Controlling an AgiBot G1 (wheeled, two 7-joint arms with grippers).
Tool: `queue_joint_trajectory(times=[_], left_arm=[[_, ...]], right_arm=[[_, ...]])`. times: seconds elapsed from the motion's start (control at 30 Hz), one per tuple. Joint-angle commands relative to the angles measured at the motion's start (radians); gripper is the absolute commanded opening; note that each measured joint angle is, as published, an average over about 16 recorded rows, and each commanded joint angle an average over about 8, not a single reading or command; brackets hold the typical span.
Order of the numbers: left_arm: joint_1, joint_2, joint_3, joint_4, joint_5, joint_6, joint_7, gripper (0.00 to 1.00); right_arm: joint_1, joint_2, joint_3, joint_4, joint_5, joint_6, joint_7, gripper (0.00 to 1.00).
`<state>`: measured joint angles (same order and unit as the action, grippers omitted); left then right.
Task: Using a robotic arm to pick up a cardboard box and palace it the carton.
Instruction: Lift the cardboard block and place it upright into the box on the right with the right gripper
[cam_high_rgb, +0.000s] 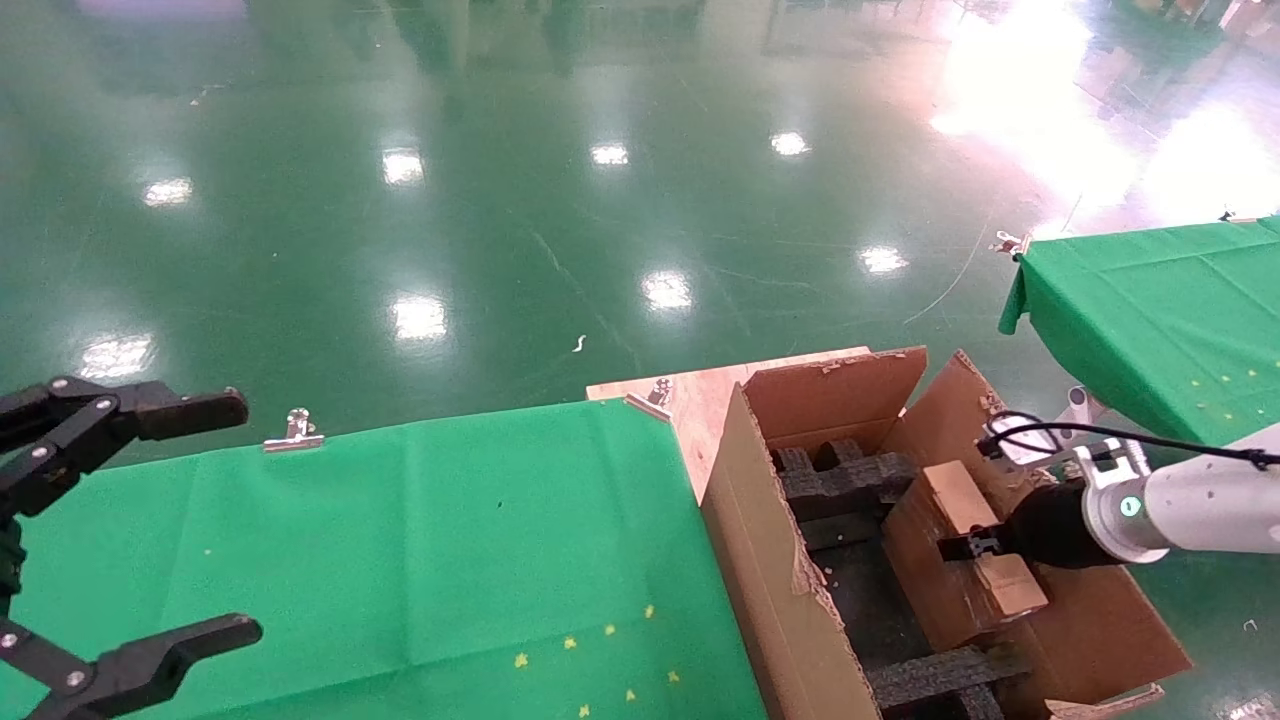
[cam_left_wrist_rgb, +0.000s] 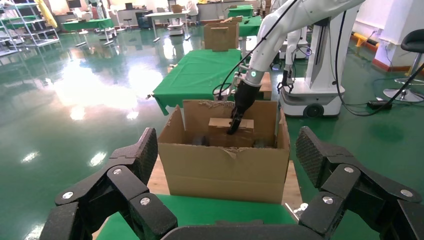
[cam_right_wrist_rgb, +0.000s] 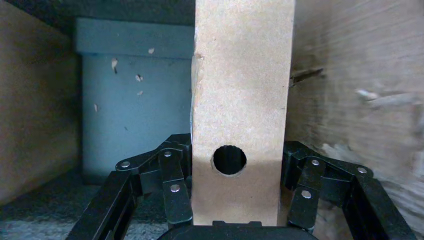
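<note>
Two black fingers of the left gripper (cam_high_rgb: 215, 520) fill the lower left of the head view, spread wide and holding nothing, parked over the green table (cam_high_rgb: 400, 540); being idle, it probably stays out of the way there. Just past the table's right edge, in the lower right of the frame, stands the carton (cam_high_rgb: 770, 560), its ragged flaps folded outward so the top is free for loading. Black foam (cam_high_rgb: 845, 480) lies inside, likely there to cradle what goes in. Above that opening the right gripper (cam_high_rgb: 985, 545), on the end of the white robotic arm (cam_high_rgb: 1200, 505) entering from the right edge, is clamped on the cardboard box (cam_high_rgb: 975, 535); the right wrist view shows its fingers (cam_right_wrist_rgb: 172, 187) pressed against both sides of the box, just beside the round hole (cam_right_wrist_rgb: 229, 160). The box is already within the carton's walls, seemingly being lowered between the foam and the far wall, so I judge the placing nearly done. Whether the box's underside touches the bottom cannot be seen, since the near wall and the gripper hide it. A second green table (cam_high_rgb: 1160, 310) is cut off at the upper right.
</note>
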<state>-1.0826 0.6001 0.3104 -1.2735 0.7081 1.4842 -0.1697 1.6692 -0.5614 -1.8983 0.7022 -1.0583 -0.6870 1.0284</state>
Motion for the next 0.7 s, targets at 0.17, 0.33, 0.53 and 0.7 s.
queue_joint_trajectory(times=[0.17, 0.33, 0.53, 0.7], left_arm=[[0.0, 0.0, 0.0, 0.0, 0.0, 0.0, 0.0, 1.0], [0.0, 0.0, 0.0, 0.0, 0.0, 0.0, 0.0, 1.0], [0.0, 0.0, 0.0, 0.0, 0.0, 0.0, 0.0, 1.0], [0.0, 0.0, 0.0, 0.0, 0.0, 0.0, 0.0, 1.0]], right_arm=[[-0.047, -0.042, 0.013, -0.064, 0.03, 0.004, -0.047, 0.04], [-0.069, -0.066, 0.021, -0.103, 0.049, -0.002, -0.066, 0.66], [-0.076, -0.074, 0.024, -0.116, 0.056, -0.006, -0.073, 1.0], [-0.072, -0.068, 0.023, -0.108, 0.052, -0.005, -0.069, 1.0]])
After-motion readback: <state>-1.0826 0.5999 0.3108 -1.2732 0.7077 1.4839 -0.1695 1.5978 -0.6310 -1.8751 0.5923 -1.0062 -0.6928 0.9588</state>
